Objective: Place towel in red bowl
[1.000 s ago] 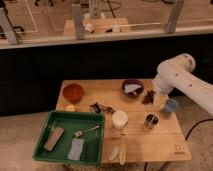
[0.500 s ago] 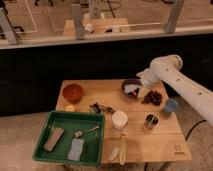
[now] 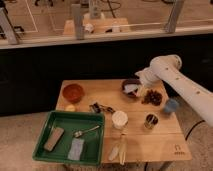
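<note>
Camera view: one wooden tabletop point(image 3: 150, 142). Bowls, count 2: round red bowl point(image 3: 73, 92) at the far left corner and dark round bowl point(image 3: 129, 83) at far centre, well apart. One crumpled white towel point(image 3: 130, 89) lies in the dark bowl. White arm's tool point(image 3: 139, 90) sits at that bowl's right rim, beside the towel; opening and grip cannot be told. One green plastic tray point(image 3: 49, 120), front left, holds 3 items. Cups, count 3.
</note>
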Available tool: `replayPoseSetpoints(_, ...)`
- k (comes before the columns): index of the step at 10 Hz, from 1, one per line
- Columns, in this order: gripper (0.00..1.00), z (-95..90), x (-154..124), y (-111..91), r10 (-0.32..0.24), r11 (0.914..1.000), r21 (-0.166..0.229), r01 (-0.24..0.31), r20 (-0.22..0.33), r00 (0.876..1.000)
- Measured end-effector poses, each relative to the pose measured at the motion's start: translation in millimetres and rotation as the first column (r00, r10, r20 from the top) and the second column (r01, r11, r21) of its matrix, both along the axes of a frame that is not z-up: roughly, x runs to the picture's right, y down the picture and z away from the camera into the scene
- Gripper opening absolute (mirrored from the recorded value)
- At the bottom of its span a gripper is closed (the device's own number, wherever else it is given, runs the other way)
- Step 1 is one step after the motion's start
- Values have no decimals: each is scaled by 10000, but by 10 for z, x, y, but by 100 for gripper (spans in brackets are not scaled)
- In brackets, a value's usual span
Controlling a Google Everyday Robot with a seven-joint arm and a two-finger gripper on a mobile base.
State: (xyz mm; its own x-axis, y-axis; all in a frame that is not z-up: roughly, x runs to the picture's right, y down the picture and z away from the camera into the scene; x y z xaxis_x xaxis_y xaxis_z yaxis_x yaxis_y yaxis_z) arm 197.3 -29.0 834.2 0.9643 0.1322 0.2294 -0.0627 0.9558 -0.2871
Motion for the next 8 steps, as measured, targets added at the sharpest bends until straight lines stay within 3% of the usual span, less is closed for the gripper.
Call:
replayPoseSetpoints(4, 80, 437, -75, -95, 473, 9987, -150, -479, -395, 9981)
replayPoseSetpoints(8, 77, 397, 69, 92, 984, 9944, -307, -1013, -830, 9917)
